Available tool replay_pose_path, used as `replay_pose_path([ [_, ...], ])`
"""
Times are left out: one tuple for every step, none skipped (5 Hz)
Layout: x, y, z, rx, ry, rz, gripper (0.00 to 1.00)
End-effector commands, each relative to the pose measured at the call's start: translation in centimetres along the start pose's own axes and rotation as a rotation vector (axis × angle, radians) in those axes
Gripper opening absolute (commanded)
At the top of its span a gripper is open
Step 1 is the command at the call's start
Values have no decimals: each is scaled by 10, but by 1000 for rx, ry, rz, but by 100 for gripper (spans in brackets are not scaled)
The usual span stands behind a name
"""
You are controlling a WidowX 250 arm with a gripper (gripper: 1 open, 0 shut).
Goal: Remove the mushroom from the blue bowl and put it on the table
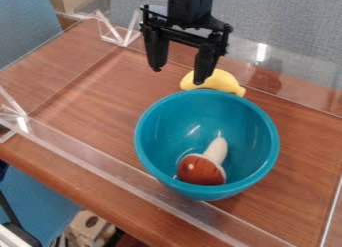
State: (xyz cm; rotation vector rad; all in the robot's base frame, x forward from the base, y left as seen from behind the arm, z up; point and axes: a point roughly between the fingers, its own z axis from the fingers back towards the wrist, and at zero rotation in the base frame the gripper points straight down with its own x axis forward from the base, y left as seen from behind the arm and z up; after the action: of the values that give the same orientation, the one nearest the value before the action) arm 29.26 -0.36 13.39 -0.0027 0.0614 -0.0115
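The blue bowl [207, 143] stands on the table [94, 96], toward its front right. Inside the bowl lies the mushroom [206, 165] on its side, red-brown cap toward the front, cream stem pointing up the bowl's wall. My gripper [179, 69] hangs pointing down above the bowl's far rim, black fingers [156, 51] spread apart with nothing between them. It is well above and behind the mushroom, touching neither it nor the bowl.
A yellow banana-like toy [225, 84] lies just behind the bowl, partly hidden by one of my fingers. Low clear acrylic walls [80, 141] border the tabletop at front, left and back. A blue panel stands behind the back wall.
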Motion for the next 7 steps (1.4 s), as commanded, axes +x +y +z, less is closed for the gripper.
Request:
replay_pose_path([
  [-11, -10, -12, -4, 16, 13, 100],
  [-30, -30, -29, -4, 21, 11, 100],
  [-28, -43, -39, 3, 19, -45, 100],
  [-21, -48, -51, 8, 22, -83, 100],
  [-14, -47, -64, 16, 27, -114, 100],
  [-9, -51, -78, 20, 24, -113, 100],
  [-3, -53, -86, 19, 21, -107, 100],
])
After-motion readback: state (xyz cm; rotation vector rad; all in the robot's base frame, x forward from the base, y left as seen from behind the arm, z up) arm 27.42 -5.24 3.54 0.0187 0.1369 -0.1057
